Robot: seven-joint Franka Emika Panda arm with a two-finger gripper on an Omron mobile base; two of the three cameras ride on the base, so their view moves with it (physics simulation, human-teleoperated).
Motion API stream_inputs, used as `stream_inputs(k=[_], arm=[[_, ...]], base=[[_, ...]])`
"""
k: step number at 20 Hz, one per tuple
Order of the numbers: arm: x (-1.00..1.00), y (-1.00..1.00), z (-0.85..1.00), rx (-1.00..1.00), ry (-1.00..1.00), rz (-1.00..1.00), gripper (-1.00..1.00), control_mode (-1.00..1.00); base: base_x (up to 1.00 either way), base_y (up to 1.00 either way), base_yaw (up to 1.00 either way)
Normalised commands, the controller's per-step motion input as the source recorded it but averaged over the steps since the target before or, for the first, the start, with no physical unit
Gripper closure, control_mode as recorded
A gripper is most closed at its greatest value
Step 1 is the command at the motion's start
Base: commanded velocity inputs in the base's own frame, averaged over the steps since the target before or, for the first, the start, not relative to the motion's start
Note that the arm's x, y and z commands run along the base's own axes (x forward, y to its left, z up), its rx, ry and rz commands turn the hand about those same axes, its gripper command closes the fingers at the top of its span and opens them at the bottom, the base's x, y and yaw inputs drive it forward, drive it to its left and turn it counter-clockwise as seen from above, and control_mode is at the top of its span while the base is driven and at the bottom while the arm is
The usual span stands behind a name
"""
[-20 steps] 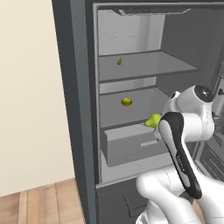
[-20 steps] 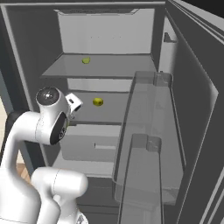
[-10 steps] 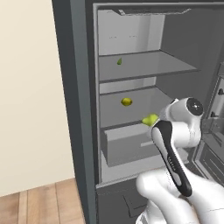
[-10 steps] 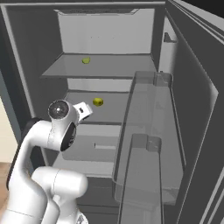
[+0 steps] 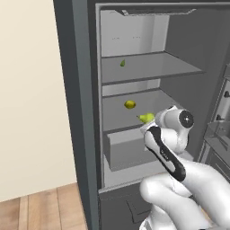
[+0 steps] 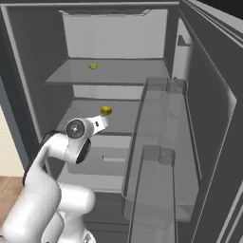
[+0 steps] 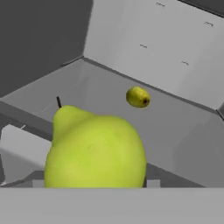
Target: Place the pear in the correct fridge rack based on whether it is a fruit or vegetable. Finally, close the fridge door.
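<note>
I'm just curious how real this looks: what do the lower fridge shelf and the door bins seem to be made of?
The fridge rack looks like opaque matte grey plastic or painted metal: flat, even, no gloss. The door bins look like clear, glossy plastic: the fridge interior shows through their walls.

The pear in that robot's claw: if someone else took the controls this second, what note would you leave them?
Gripper: shut on the pear, carried at the front edge of the fridge rack, not yet set down.
A rounder yellow-green fruit already lies further back on that rack; a tiny green item sits on the upper shelf.
Fridge door: wide open.
Done: pear picked up and brought to the fridge.
Left: set the pear on the rack, let go, pull back, close the door.
</note>
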Motion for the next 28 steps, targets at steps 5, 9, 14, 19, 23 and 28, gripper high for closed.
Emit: stream_inputs(k=[5,9,14,19,23,28], arm=[[0.88,-0.22,0.00,0.08,0.00,0.00,1.00,-1.00],[0.80,-0.41,0.00,0.05,0.04,0.00,1.00,-1.00],[0.75,-0.29,0.00,0.01,0.08,0.00,1.00,-1.00],[0.74,-0.05,-0.01,0.00,0.16,0.00,1.00,-1.00],[0.59,-0.09,-0.20,0.00,0.11,0.00,1.00,-1.00],[0.48,-0.10,-0.47,0.00,0.05,0.00,1.00,-1.00]], base=[[0.00,0.00,0.00],[0.00,0.00,0.00],[0.00,0.00,0.00],[0.00,0.00,0.00],[0.00,0.00,0.00],[0.00,0.00,0.00]])
